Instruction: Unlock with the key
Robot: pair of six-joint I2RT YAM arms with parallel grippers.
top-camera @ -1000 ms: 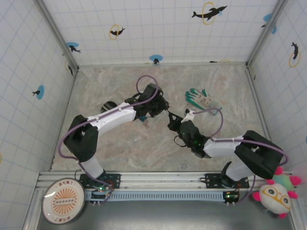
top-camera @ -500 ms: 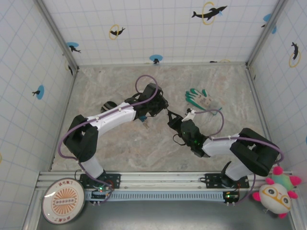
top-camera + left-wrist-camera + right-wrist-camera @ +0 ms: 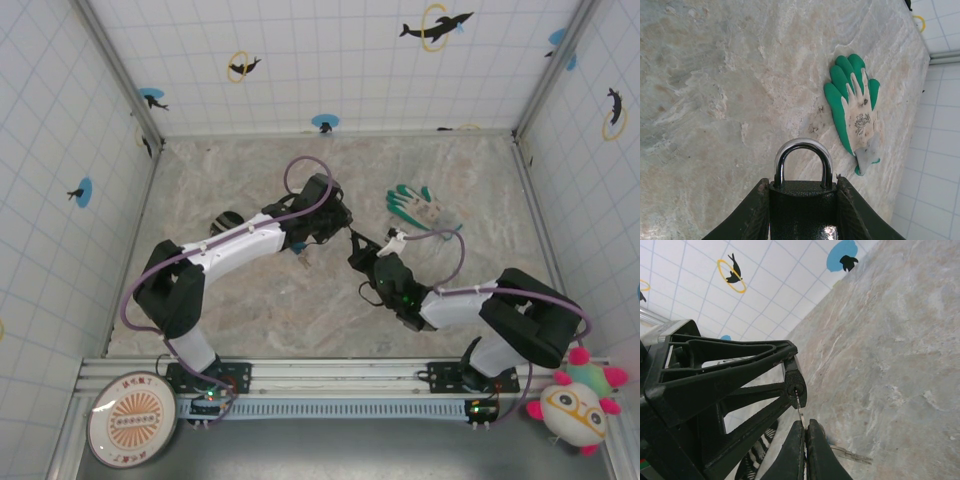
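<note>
On your left, the left fingers (image 3: 756,212) are clamped part-closed on the padlock (image 3: 802,212), its shackle poking out past the tips. Moving right, there's the key (image 3: 800,412), tip right at the keyhole, pinched tight in the right fingers (image 3: 816,450). Line the blade square with the slot, push straight in before twisting, and brace the lock.

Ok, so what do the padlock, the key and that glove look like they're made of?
The padlock: dark body with a speckled, hammered-paint finish, probably painted metal; its shackle is polished bright metal, judging by the glints. The key: thin silvery blade, likely steel or similar metal. The glove: off-white knit fabric with a matte green coating, probably rubbery.
</note>
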